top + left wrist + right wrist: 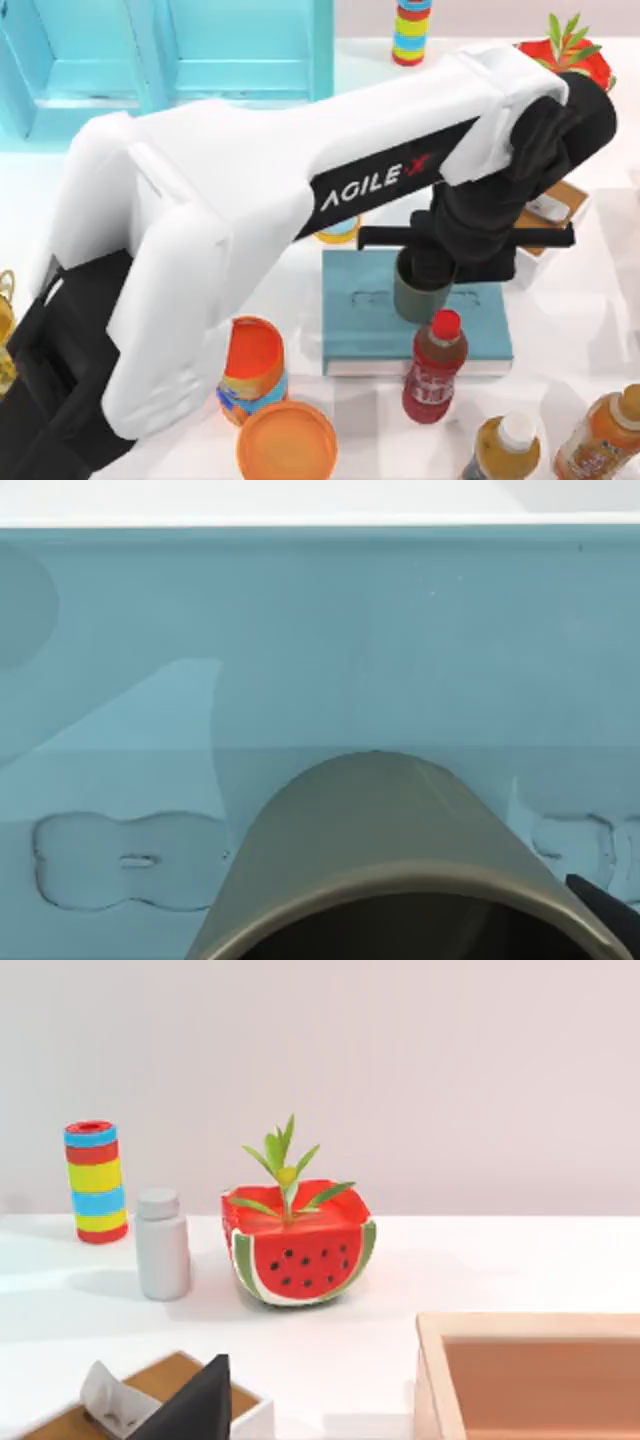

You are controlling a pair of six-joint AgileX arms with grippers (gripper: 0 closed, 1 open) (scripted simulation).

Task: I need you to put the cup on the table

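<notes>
Left gripper [432, 262]: reaching over the teal book from the top view's left, fingers closing on the cup's rim region, holding the cup between them.
Cup [421, 290]: standing on or hovering just above the book; contact is hidden from above. In the left wrist view, the cup [385, 825] is sitting directly beneath the camera with book cover behind it.
Cup axis: long axis running upright, mouth facing up toward the gripper, base toward the book.
Reason for hold: judged a top grasp for lifting the cup off the book.
Teal book [360, 320]: lying flat, raising the cup off the tabletop [600, 300].
Red bottle [434, 368]: standing just beside the book's near edge, crowding that side.
Right gripper [190, 1405]: parked out of the top view, well short of the watermelon planter [300, 1250].
</notes>
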